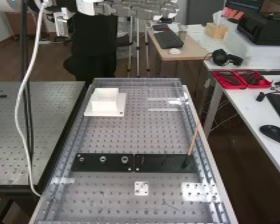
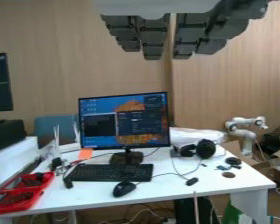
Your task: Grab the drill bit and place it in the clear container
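Note:
In the high view the hand point(image 1: 139, 9) is at the top edge, far beyond the black strip and above the bench's far end. Its fingers look straight and hold nothing. The wrist view has the hand point(image 2: 154, 35) with fingers extended. On the bench, a black strip point(image 1: 111, 167) bears several small fittings and thin dark upright pieces; which is the drill bit I cannot tell. A thin orange-brown rod point(image 1: 192, 142) stands slanted at the strip's right end. Pale, see-through edges point(image 1: 164, 109) lie near the right rail; whether they are the clear container is unclear.
A white block on a white plate point(image 1: 93, 110) stands at the bench's far left. Metal rails point(image 1: 205, 165) edge the perforated bench. A white cable point(image 1: 21, 100) hangs at left. To the right, a desk point(image 1: 247, 102) carries red trays point(image 1: 232, 80), a mouse and a keyboard.

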Robot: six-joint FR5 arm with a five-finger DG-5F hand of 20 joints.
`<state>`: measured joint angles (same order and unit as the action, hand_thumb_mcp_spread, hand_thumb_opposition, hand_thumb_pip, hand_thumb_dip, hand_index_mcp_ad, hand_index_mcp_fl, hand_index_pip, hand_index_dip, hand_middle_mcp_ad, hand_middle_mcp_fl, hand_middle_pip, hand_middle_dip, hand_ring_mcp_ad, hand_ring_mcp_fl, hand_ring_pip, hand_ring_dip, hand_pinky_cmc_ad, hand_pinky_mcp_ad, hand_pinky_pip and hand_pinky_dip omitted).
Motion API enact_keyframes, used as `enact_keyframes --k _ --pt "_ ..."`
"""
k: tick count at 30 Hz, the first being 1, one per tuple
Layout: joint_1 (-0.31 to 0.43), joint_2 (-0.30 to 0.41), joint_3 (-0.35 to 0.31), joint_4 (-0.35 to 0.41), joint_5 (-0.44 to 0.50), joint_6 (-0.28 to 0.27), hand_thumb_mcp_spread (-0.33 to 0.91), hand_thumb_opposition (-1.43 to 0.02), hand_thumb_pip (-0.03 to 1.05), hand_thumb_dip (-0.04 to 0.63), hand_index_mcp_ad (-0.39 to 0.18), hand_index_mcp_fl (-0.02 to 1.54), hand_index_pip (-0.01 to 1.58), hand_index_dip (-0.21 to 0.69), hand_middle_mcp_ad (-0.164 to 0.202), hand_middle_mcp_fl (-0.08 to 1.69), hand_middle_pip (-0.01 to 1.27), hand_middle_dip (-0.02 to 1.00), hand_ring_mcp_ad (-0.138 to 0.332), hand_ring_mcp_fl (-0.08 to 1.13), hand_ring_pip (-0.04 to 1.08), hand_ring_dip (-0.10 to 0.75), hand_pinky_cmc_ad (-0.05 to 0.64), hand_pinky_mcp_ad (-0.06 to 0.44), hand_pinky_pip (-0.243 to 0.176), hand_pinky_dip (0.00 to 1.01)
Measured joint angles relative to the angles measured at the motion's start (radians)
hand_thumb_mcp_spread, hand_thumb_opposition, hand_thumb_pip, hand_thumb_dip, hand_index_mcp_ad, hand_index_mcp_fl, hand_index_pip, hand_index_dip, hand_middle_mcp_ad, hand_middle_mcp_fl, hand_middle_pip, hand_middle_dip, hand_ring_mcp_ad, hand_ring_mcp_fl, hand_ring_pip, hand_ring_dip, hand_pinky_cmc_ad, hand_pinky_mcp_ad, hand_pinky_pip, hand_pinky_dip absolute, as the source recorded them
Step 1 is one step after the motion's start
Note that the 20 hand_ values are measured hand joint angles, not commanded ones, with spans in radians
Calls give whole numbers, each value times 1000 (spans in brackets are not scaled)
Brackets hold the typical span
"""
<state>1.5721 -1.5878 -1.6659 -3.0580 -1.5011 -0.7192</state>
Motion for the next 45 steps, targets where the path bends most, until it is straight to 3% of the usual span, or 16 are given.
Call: enact_keyframes --k 3,5,8,10,14,19,26,34,45 --pt "0 -2 -25 33 8 2 12 0 -7 14 45 -10 9 7 75 23 19 24 122 14 14 14 42 49 -12 17" --pt "-1 -5 -42 52 12 6 59 -91 63 16 45 -10 9 7 75 16 38 24 120 16 24 14 44 37 -12 44" --pt "-1 -10 -61 73 16 10 110 -312 113 12 45 -10 23 7 75 17 86 24 119 16 49 12 89 56 -12 154" --pt "-2 -14 -75 88 18 12 119 -443 127 12 44 -9 45 12 75 12 106 24 138 14 63 12 155 72 -37 222" --pt "-4 -24 -117 142 27 21 138 -569 143 16 52 24 58 16 87 12 124 28 164 17 87 9 220 103 -59 279" --pt "-10 -37 -163 209 46 40 152 -620 180 14 70 24 84 66 124 12 140 24 197 24 87 7 251 131 -75 330" --pt "-21 -83 -206 280 74 91 185 -632 239 16 68 73 82 138 122 14 145 28 197 28 80 5 271 138 -93 339" --pt "-34 -149 -216 305 98 124 213 -648 339 16 68 105 87 202 122 23 145 28 204 26 87 5 274 140 -105 367" --pt "-60 -236 -202 344 142 130 274 -695 468 49 54 141 80 209 126 40 147 37 204 24 87 9 272 140 -105 367"
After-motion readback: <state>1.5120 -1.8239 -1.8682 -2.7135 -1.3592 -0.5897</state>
